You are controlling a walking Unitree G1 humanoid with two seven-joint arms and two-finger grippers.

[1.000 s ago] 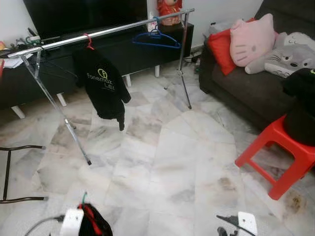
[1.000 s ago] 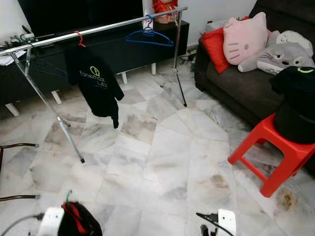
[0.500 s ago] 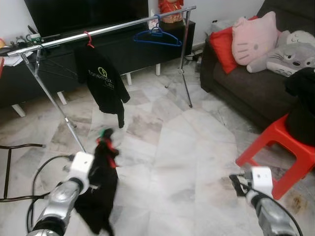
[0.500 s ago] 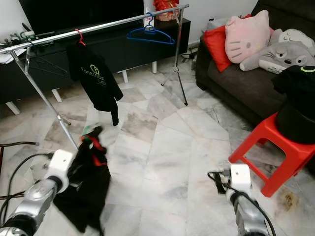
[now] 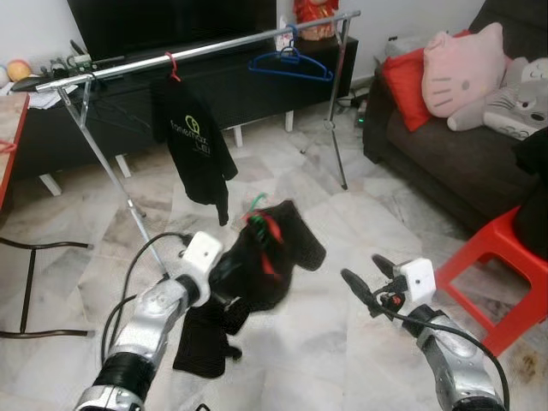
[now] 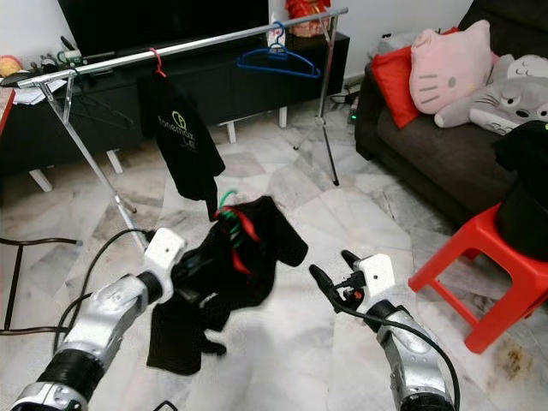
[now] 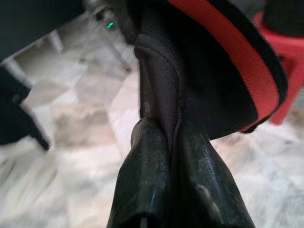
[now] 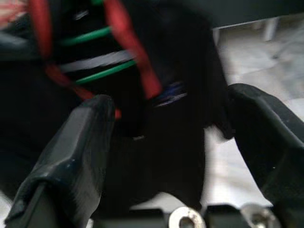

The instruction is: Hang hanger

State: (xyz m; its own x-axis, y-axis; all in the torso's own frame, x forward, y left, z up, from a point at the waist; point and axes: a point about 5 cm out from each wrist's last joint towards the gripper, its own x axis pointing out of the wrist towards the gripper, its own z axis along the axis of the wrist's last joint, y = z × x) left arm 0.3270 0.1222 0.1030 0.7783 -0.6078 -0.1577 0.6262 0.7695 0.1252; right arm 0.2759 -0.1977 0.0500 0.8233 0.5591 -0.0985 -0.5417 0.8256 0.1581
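Left gripper [image 7: 173, 142]: fingers pressed together, pinching the black garment [image 5: 265, 257] with its red trim.
Right gripper [image 5: 364, 278]: fingers spread apart, empty, pointing toward the garment from the robot's right, just short of it.
Garment: held up over the marble floor [image 5: 342, 231], bunched around a green hanger hook [image 5: 255, 203]; its lower part hangs down beneath the left arm.
Clothes rail [image 5: 214, 47]: beyond the garment, carrying a black shirt with a logo [image 5: 195, 145] on a red hanger and a bare blue hanger [image 5: 291, 64].
On the rail: the hung shirt dangles up and to the left of the held garment.
Surroundings: red stool [image 5: 497, 274] on the right, dark sofa [image 5: 445, 163] with a pink cushion [image 5: 467, 68], black TV cabinet [image 5: 248, 94] behind the rail.
Change: half a second ago the garment hung lower at the left; both arms have since risen and drawn closer.
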